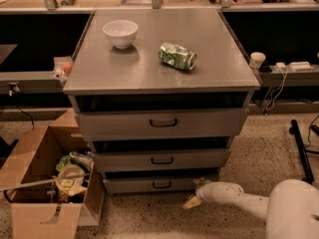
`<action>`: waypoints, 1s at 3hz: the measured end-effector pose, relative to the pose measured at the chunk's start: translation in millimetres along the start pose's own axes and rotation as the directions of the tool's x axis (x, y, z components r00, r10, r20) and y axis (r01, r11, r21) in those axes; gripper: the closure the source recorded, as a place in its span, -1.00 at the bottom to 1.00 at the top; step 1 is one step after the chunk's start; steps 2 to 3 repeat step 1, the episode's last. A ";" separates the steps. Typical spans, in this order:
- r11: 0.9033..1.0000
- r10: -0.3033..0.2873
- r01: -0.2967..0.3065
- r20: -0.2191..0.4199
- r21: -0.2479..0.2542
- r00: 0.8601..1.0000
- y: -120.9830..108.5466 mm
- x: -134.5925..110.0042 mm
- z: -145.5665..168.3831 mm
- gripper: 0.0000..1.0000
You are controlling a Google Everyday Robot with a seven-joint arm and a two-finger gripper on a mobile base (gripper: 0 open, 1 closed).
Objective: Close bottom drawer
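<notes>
The bottom drawer (pixel 149 184) is the lowest, shortest grey front of the cabinet, with a small black handle (pixel 161 184). It stands slightly pulled out, with a dark gap above its front. My gripper (pixel 194 193) is at the end of the white arm (pixel 234 195) reaching in from the lower right. It sits low near the floor, at the drawer front's right end. One pale fingertip (pixel 190 202) points down-left toward the floor, another lies against the drawer's right corner.
The middle drawer (pixel 162 160) and top drawer (pixel 162 123) also stand slightly out. A white bowl (pixel 120 33) and a crushed green can (pixel 177 56) lie on the cabinet top. An open cardboard box (pixel 45 183) with trash stands at the left on the floor.
</notes>
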State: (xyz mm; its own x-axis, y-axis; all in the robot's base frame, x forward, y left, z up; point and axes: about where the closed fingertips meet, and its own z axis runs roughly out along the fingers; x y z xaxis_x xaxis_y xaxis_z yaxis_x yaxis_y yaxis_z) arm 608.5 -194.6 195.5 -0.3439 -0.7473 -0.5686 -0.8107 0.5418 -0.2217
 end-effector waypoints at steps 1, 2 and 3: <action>1.000 0.000 0.000 0.000 0.000 1.000 0.0 0.0 0.0 -1.00; 1.000 0.000 0.000 0.000 0.000 1.000 0.0 0.0 0.0 -1.00; 1.000 0.000 0.000 0.000 0.000 1.000 0.0 0.0 0.0 -1.00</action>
